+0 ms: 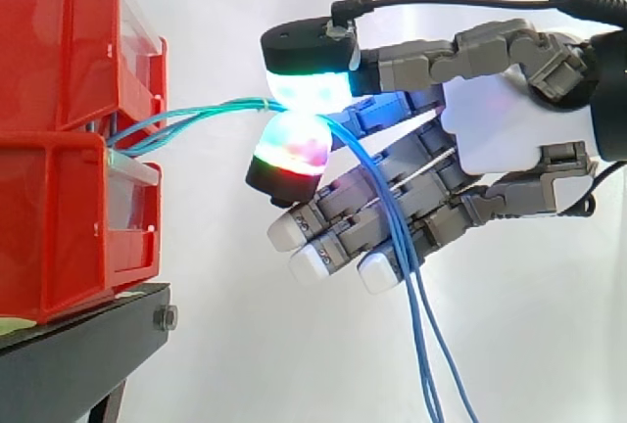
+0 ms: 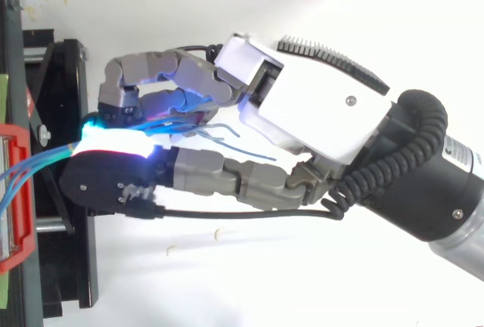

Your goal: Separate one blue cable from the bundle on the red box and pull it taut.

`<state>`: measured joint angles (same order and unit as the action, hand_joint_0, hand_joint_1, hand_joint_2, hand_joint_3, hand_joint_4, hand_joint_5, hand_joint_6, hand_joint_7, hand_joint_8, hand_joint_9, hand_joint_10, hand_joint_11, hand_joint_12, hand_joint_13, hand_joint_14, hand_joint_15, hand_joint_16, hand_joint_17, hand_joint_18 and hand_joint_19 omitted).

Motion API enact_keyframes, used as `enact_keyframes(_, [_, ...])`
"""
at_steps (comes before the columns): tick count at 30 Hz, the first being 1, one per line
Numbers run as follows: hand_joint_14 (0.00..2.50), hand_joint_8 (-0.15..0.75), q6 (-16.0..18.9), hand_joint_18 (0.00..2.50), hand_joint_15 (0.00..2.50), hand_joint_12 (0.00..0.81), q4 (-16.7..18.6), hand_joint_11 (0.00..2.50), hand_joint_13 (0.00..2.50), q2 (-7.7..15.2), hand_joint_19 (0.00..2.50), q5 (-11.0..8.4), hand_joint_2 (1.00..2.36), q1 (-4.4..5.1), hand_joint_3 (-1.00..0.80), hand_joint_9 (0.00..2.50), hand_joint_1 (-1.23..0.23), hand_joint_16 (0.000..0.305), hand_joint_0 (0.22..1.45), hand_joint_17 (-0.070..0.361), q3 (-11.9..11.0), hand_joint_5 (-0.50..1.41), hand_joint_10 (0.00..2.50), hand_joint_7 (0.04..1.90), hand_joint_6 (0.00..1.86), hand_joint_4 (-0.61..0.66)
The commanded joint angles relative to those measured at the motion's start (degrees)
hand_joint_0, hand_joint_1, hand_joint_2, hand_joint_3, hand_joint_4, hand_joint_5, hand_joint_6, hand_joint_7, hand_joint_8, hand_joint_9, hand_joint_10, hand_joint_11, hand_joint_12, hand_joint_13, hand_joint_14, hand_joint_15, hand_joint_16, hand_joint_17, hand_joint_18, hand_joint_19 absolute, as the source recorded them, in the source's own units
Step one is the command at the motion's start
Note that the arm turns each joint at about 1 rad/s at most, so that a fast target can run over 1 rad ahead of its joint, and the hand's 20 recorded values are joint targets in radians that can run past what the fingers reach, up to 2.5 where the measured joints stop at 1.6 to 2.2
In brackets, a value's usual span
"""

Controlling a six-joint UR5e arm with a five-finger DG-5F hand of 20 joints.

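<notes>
Several thin blue cables point(image 1: 196, 121) run out of the gap between the stacked red bins point(image 1: 59, 129) at the left and stretch rightwards to my hand point(image 1: 509, 129). Two glowing fingertips point(image 1: 312, 85) pinch the cables between them a short way right of the bins. Past the pinch the cables point(image 1: 411, 276) drop over the other, straighter fingers and hang loose down to the bottom edge. From above, the blue cables point(image 2: 38, 162) leave the red bin point(image 2: 19, 191) and meet the glowing pad of my hand point(image 2: 318, 107). Whether one cable or the whole bundle is pinched cannot be told.
The red bins stand on a black stand point(image 1: 88, 345) at the lower left, which also shows from above point(image 2: 68, 191). A white curtain point(image 1: 549, 345) lies behind and below the hand.
</notes>
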<state>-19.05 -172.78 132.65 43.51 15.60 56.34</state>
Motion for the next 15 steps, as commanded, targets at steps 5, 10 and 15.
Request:
enact_keyframes(5, [0.01, 0.363, 0.9, 0.94, 0.29, 0.369, -0.2, 0.33, 0.89, 0.0, 0.39, 0.26, 1.01, -0.04, -0.09, 1.05, -0.85, 0.043, 0.67, 0.097, 0.0, -0.07, 0.01, 1.08, 0.50, 0.35])
enact_keyframes(10, [0.01, 0.334, 2.4, 0.87, 0.30, 0.347, -0.3, 0.34, 0.84, 0.0, 0.44, 0.26, 1.01, -0.04, -0.41, 1.00, -0.87, 0.038, 0.60, 0.086, 0.0, -0.08, 0.01, 1.09, 0.50, 0.31])
enact_keyframes(15, [0.01, 0.350, 2.6, 0.88, 0.30, 0.352, -0.4, 0.33, 0.86, 0.0, 0.45, 0.26, 1.00, -0.04, -0.49, 1.03, -0.67, 0.040, 0.55, 0.090, 0.0, -0.08, 0.01, 1.08, 0.50, 0.34])
